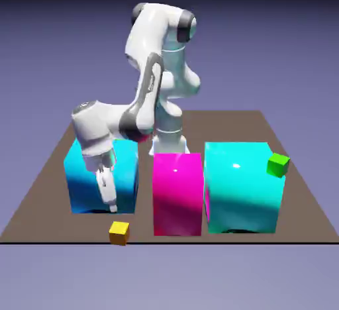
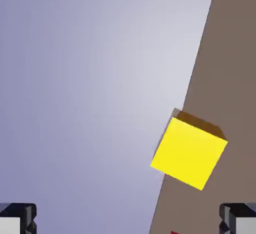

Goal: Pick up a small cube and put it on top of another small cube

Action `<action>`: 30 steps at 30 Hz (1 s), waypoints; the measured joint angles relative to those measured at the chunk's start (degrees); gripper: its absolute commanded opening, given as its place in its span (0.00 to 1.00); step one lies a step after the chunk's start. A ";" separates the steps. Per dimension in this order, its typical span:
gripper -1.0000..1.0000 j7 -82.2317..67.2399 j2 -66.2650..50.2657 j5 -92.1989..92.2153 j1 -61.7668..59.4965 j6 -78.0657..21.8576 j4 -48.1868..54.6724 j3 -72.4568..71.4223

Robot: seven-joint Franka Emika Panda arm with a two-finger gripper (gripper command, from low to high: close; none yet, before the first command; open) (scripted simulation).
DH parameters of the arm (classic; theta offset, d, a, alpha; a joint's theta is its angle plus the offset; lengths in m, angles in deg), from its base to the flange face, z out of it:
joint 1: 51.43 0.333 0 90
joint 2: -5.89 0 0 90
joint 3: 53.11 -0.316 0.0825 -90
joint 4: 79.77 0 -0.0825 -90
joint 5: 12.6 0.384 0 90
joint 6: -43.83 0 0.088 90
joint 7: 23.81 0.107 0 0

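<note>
A: Where's the small cube (image 1: 118, 232)?

B: At the desk's (image 1: 40, 189) near edge, partly overhanging it in the hand view, with nothing gripping it.

A: And the tool (image 1: 110, 204)?

B: Just above it, fingers spread, empty.

A: Risks?

B: I'd judge a clumsy descent could knock it off. The purple cube isn't visible. No containers here.

Rendered simulation: table (image 1: 59, 169) (brown), plain violet backdrop (image 1: 278, 37)
</note>
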 measured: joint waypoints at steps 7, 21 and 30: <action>0.50 1.39 -9.88 11.45 -5.69 -4.14 2.47 -4.24; 0.00 -4.45 7.01 -5.27 -5.39 -18.53 0.81 -0.78; 0.00 -17.65 24.55 -27.73 -12.00 -39.09 0.92 -0.73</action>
